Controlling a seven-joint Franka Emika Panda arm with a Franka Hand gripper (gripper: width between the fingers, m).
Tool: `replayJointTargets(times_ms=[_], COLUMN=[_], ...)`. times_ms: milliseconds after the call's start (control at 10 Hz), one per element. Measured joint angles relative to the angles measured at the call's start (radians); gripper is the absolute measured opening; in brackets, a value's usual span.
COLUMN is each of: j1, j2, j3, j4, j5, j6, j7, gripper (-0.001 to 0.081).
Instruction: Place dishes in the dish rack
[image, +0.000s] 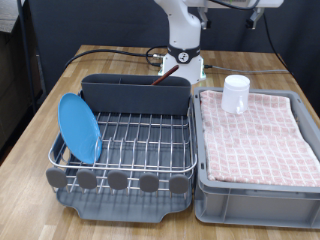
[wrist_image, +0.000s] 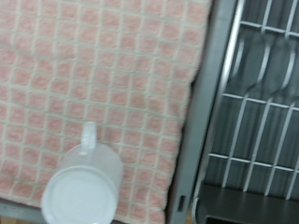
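The light-blue plate (image: 79, 127) stands on edge in the dark grey dish rack (image: 120, 182), at the exterior view's left end of the wire grid. A thin brown handle (image: 160, 79), apparently the wooden spoon, leans out of the tall utensil compartment (image: 135, 95). The white cup (image: 236, 94) stands on the pink checked cloth (image: 255, 135) in the bin to the rack's right. In the wrist view the cup (wrist_image: 82, 191) is seen from above on the cloth (wrist_image: 103, 75), beside the rack's wires (wrist_image: 262, 112). The gripper shows only at the top of the exterior view.
The light grey bin (image: 255, 200) holds the cloth and sits right against the rack. The robot's white base (image: 182, 55) stands behind the rack with black cables on the wooden table (image: 40, 120). Dark curtains hang behind.
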Motion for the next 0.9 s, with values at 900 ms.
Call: replayJointTargets(times_ms=[900], j1=[0.027], j2=[-0.020], j3=[0.088], j4=[-0.070], j5=[0.092], j6=[-0.054], j7=[0.141], gripper=[0.0802])
